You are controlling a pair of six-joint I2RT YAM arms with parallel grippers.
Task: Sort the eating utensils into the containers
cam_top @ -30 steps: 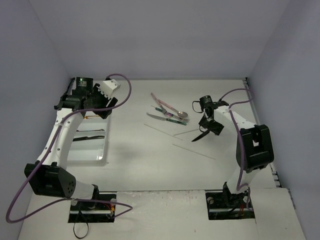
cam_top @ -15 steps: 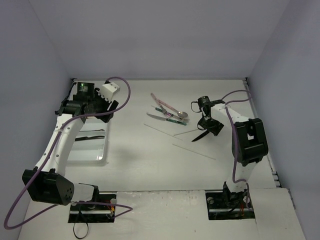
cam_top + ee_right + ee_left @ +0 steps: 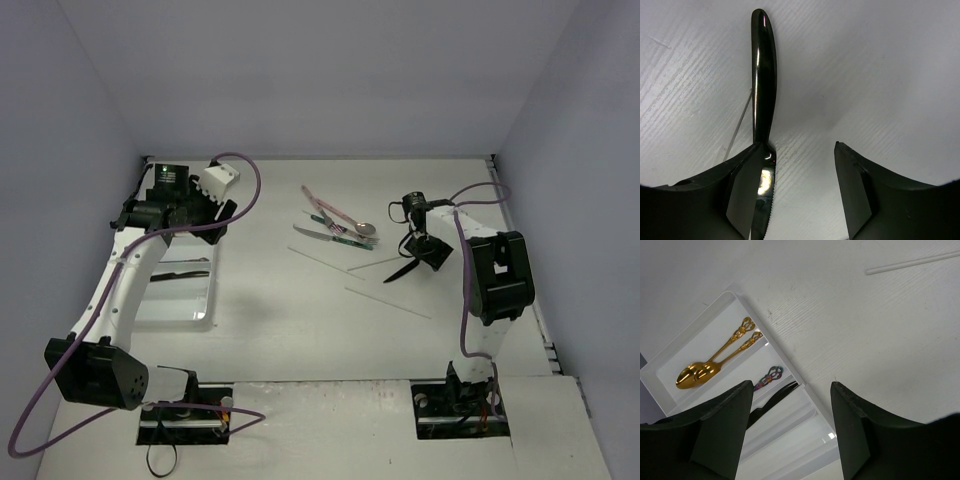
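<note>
Top external view, from the near edge outward: a thin pale stick [image 3: 388, 302] lies loose on the white table [image 3: 300, 340], with two more just beyond it. Past those, the glossy black knife [image 3: 763, 75] lies on the table under the right gripper [image 3: 797, 147]. Its jaws stand apart, the blade touching one finger's inner face, nothing clamped.

At the left sits the white divided plastic tray [image 3: 207, 318], with dark pieces [image 3: 180, 272] already inside. The left wrist view adds two ornate gold spoons [image 3: 715, 365] sharing an end compartment and an iridescent-handled piece [image 3: 769, 376] in the next one. The left gripper [image 3: 791, 385] hangs above the tray, jaws apart and empty.

Farthest out, the pink- and green-handled silver cutlery [image 3: 335, 225] lies unsorted in a loose cluster.

We judge the sorting roughly half done: knife, sticks and cluster are left. The fingers cut off part of the tray, and we cannot count the overlapping cluster.
</note>
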